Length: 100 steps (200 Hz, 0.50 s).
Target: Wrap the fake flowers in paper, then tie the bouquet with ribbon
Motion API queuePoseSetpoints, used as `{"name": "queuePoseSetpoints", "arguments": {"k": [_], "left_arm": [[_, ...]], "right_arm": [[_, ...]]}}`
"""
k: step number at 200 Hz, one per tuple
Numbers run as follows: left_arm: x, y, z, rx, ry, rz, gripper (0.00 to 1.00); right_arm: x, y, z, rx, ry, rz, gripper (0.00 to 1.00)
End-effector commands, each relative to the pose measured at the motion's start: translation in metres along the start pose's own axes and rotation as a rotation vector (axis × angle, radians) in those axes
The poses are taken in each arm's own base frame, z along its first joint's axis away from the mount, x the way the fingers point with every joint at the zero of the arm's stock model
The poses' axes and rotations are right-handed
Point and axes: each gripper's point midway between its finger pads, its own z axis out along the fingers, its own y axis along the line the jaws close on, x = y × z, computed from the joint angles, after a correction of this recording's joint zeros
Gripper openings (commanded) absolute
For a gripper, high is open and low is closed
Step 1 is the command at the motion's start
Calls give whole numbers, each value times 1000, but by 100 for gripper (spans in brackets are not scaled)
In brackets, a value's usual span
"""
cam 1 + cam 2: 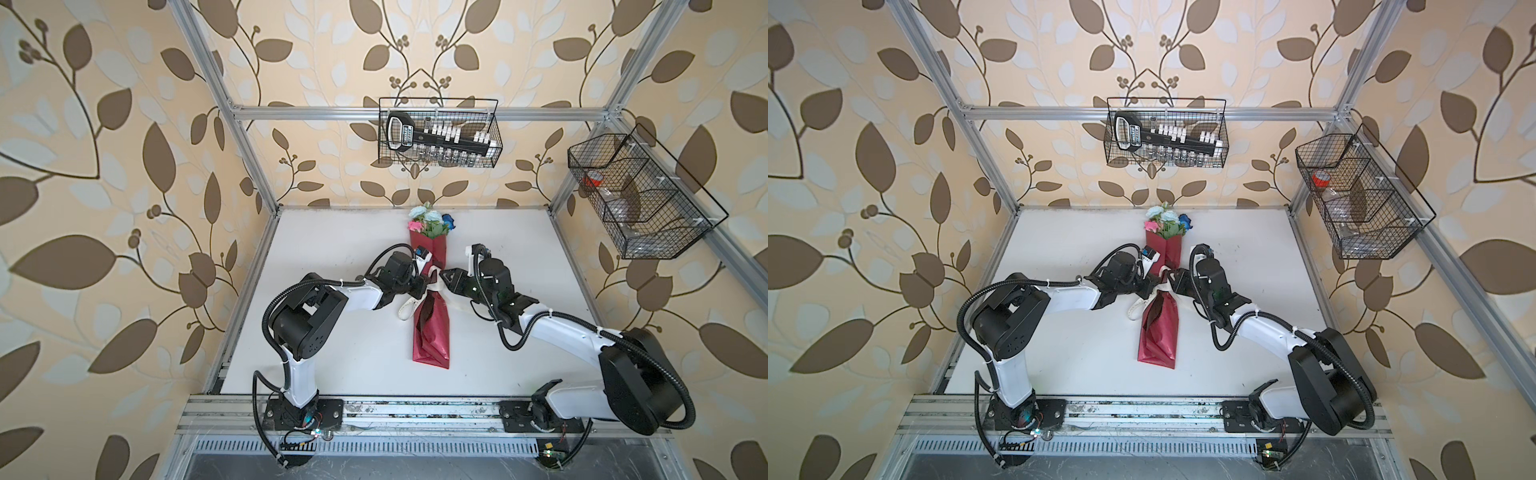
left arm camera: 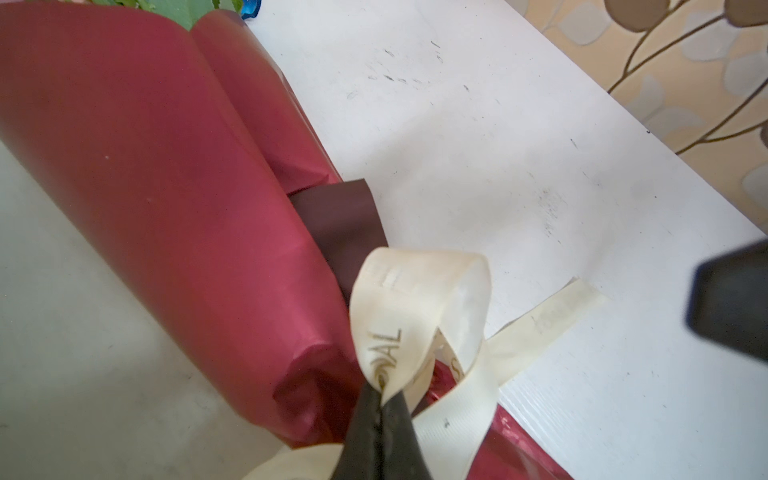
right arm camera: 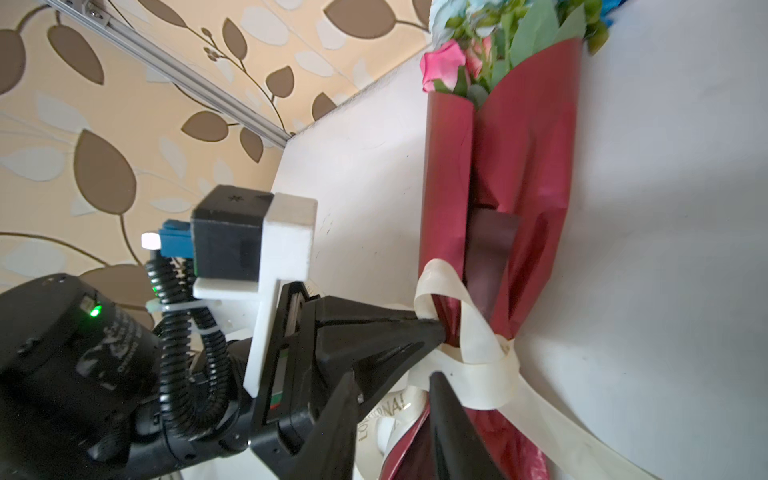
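A: Where's the bouquet of fake flowers (image 1: pixel 428 224) lying?
B: Mid table (image 1: pixel 332 249), lengthwise. Blooms are pointing at the far edge, and stems are sitting inside the red wrap (image 1: pixel 432 332), whose tail is pointing near.
A: L claw (image 2: pixel 380 401)?
B: It's sitting just left of the wrap's waist, jaws pressed tight together. It's pinching a loop of the cream ribbon (image 2: pixel 415 299).
A: And the R claw (image 1: pixel 444 275)?
B: It's hanging on the right, facing the L one across the wrap. Its fingers (image 3: pixel 449 415) are standing partly apart w/ ribbon lying beyond them, but they aren't clamping anything.
A: Ribbon itself?
B: It's circling the wrap's narrow middle. One end is lying on the table to the near left, and another is lying flat to the right.
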Motion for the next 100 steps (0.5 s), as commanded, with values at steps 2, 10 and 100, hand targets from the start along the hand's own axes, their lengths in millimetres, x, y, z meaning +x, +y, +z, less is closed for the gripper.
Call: {"name": "queuePoseSetpoints", "arguments": {"k": [2, 10, 100], "left_arm": [[-25, -5, -13, 7, -83, 12, 0], [-25, -4, -13, 6, -85, 12, 0], [-25, -6, -13, 12, -85, 12, 0]], "right_arm": [[9, 0, 10, -15, 30, 26, 31], [8, -1, 13, -13, 30, 18, 31], [9, 1, 45, -16, 48, -3, 31]]}}
